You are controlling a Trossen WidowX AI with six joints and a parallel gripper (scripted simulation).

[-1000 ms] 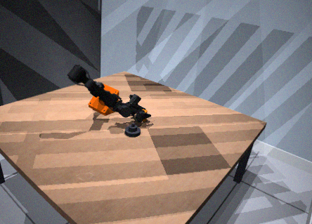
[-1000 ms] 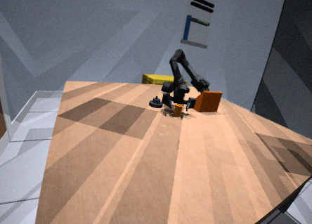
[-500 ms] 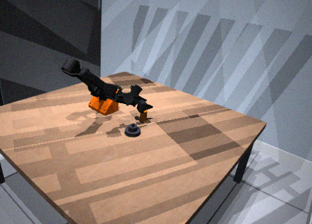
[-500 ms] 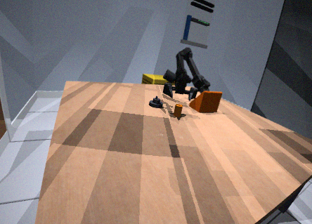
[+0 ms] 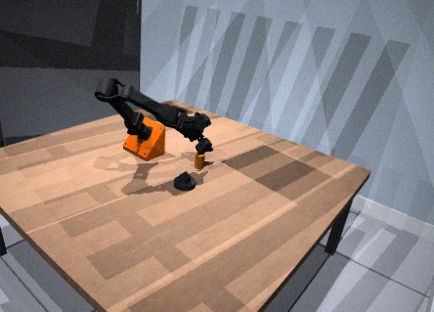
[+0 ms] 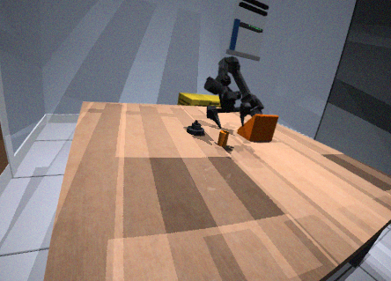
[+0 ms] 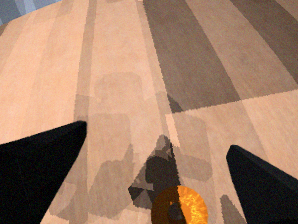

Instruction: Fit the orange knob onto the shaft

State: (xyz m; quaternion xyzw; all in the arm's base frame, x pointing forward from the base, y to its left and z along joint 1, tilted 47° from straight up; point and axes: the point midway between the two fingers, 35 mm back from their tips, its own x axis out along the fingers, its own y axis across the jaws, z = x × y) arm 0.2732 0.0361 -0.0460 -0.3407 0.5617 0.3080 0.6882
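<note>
The orange knob point(image 5: 199, 161) point(image 6: 223, 138) point(image 7: 193, 206) stands upright on the table, hole facing up, and is cut off by the lower edge of the wrist view. My gripper point(image 6: 231, 126) point(image 7: 160, 140) is wide open and empty, with its fingertips above the knob. The round dark pedestal point(image 5: 185, 183) point(image 6: 195, 130) stands on the table a short way from the knob, with its short shaft point(image 5: 184, 175) point(image 6: 195, 123) bare. The pedestal is outside the wrist view. The flat sides of the hole and shaft cannot be made out.
The orange arm base point(image 5: 147, 143) point(image 6: 261, 129) stands behind the knob in the top view. The wooden table point(image 5: 205, 259) point(image 6: 101, 198) has shadow patches across it. A yellow box point(image 6: 198, 99) shows beyond the far table edge in the exterior view.
</note>
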